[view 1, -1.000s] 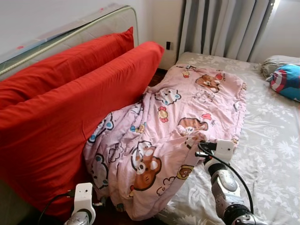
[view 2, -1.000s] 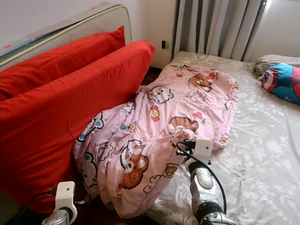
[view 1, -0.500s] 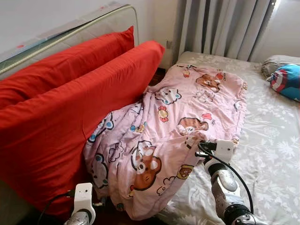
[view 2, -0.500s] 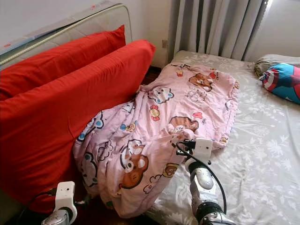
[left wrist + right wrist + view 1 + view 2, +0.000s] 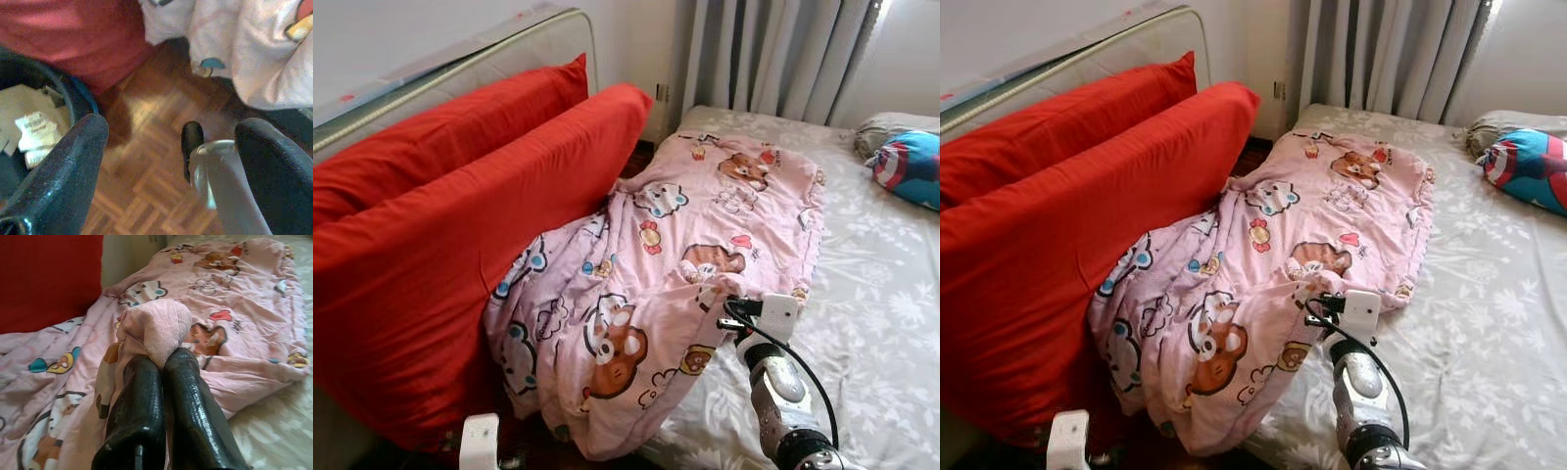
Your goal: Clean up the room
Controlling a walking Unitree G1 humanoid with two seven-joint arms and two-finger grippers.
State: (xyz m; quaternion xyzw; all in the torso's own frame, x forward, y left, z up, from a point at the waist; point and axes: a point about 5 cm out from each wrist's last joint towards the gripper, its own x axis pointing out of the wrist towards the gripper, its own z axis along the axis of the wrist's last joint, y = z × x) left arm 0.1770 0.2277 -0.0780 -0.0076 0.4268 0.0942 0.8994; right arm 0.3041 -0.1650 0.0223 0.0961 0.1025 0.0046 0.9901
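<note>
While the room is far from tidy, the lines below tell what is in hand.

Step in hand: the right gripper [image 5: 164, 363] is clenched on a bunched fold of the pink cartoon blanket [image 5: 705, 220], so I judge that the work now is to straighten the bedding.

Where the blanket is: it lies partly on the bed [image 5: 881, 294] with the pale flowered sheet, and its lower end hangs over the bed's edge toward the floor, resting against the red pillows [image 5: 460, 215] that lean beside the bed.

Right gripper place: near the bed's edge, at the side of the blanket that faces the open sheet.

Left gripper: the left gripper [image 5: 168, 147] hangs low beside the bed over the wooden floor [image 5: 146, 186]; its fingers are spread apart and hold nothing.

Next move, as I judge: the held fold must be drawn up and across the mattress, so that the hanging part comes off the floor side; the grip should stay firm, as the cloth is soft and may slip.

What the right wrist view adds: the two black fingers pressed together with the cloth pinched at their tips.

What the left wrist view adds: a dark bin [image 5: 58, 105] with crumpled paper [image 5: 34, 132] inside, standing on the floor.

What the head views add: a blue and red cushion [image 5: 909, 168] at the far side of the bed, and grey curtains [image 5: 773, 54] behind.
</note>
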